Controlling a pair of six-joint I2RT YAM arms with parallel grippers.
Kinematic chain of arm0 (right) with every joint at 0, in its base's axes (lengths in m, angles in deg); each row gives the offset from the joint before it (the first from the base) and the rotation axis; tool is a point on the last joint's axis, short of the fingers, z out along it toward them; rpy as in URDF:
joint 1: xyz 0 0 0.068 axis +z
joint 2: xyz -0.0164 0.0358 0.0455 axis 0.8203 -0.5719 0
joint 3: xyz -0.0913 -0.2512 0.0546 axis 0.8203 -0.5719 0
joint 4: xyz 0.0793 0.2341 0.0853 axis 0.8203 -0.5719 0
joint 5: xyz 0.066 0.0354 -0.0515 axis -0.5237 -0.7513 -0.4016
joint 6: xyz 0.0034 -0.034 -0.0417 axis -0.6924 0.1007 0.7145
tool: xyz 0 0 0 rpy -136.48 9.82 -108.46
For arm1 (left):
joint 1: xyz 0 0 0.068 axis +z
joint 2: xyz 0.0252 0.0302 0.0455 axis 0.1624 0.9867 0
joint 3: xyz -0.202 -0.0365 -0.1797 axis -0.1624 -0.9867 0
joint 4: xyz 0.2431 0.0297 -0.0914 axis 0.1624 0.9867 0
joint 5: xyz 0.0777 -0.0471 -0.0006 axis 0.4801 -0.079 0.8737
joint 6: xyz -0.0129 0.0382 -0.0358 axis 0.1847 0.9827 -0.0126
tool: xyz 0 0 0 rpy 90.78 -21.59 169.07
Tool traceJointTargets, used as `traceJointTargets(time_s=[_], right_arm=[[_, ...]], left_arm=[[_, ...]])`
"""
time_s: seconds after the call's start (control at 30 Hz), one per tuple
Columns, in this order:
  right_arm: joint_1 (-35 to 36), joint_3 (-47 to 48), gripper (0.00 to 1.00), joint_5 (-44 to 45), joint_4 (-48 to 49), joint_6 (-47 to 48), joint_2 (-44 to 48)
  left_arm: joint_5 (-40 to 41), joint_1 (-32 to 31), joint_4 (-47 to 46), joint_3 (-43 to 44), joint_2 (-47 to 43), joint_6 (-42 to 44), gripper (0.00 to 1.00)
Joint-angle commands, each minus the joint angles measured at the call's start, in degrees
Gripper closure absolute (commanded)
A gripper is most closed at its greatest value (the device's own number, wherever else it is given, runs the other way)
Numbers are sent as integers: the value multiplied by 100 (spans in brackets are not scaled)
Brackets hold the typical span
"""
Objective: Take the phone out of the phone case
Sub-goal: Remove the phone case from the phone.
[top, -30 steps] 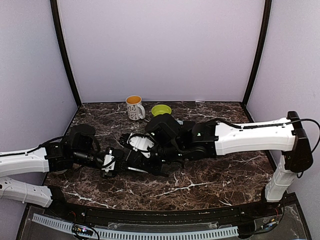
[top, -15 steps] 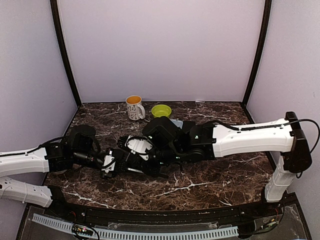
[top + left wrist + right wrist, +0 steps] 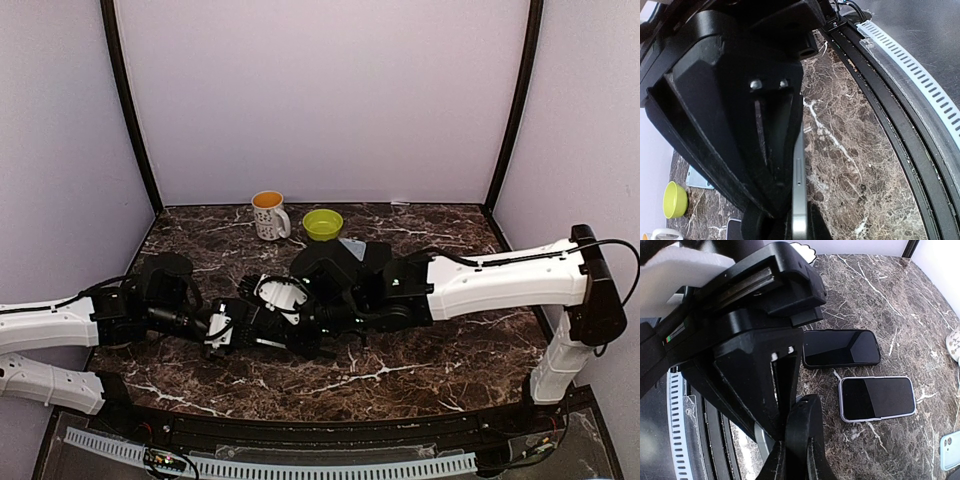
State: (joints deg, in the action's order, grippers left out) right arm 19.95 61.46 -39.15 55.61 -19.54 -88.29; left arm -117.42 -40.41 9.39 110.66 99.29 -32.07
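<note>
The left gripper (image 3: 244, 326) was clenched on a phone (image 3: 798, 200), holding it off the marble table (image 3: 420, 360) at the centre-left, in front of the two arm bases. From the left wrist camera the phone showed only edge-on: a thin, pale silver-grey strip with a long narrow side button set into it, running out from between the black fingers (image 3: 771, 165). Its screen and back could not be seen in that view, so whether a case was on it could not be told.

The right gripper (image 3: 286, 318) was pressed in close against the left one at the same spot. Its black fingers (image 3: 800, 445) sat right beside a short grey strip, but I could not tell whether they were gripping anything or standing slightly apart.

Two other phones lay flat on the table near each other, screens up: a black phone (image 3: 840, 347) and a white-edged phone (image 3: 877, 397). A light blue case (image 3: 352, 246) lay behind the grippers. At the back of the table stood a white mug (image 3: 268, 214) and, just beside it, a green bowl (image 3: 322, 222).
</note>
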Motion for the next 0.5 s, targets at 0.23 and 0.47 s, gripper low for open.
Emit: traceJointTargets(time_s=[0.23,0.47], right_arm=[[99,-621,95,-451,-319,-298,263],[98,-853,97,-476,-370,-376,409]], left_arm=[[487,4,-1256,101,-308,157,100],[597,5,-1276,93,-305,185,100]])
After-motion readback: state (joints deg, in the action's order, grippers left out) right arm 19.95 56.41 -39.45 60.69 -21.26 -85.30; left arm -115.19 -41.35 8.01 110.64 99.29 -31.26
